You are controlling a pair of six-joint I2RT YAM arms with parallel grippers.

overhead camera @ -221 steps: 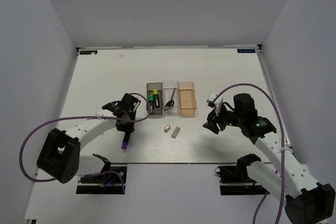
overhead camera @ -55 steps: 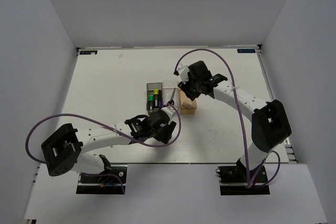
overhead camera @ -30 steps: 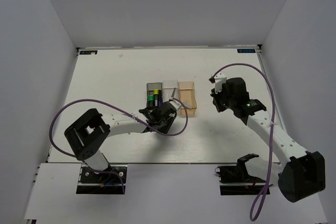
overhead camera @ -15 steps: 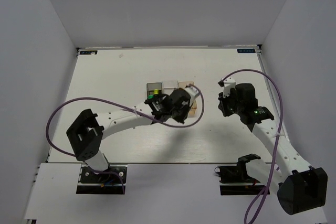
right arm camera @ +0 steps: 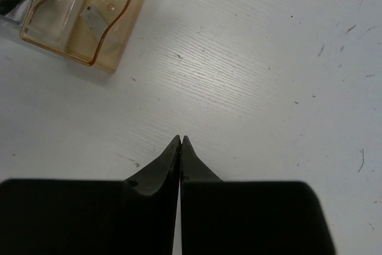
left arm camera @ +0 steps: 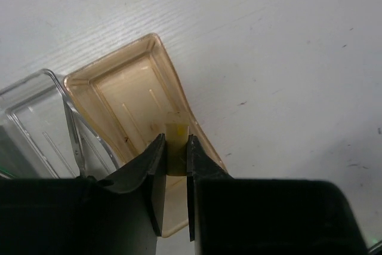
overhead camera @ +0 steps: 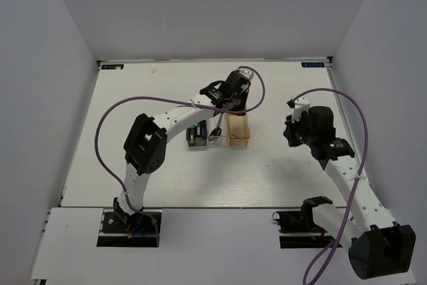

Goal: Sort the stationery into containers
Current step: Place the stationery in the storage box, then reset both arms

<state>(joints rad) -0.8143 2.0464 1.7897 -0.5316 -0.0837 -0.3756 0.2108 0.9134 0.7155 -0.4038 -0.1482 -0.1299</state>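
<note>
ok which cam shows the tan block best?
Left wrist: the tan block is pinched in the left gripper, with the orange bin behind. Top external hides it under that gripper; right wrist doesn't show it.

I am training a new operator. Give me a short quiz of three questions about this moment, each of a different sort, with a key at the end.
1. True or false: the right gripper is open.
2. Where does the grey block lie? A: between the fingers of the left gripper. B: inside the orange bin. C: between the fingers of the right gripper.
3. Fill in: the left gripper clamps the ____.
Key: 1 false; 2 B; 3 tan block.
</note>
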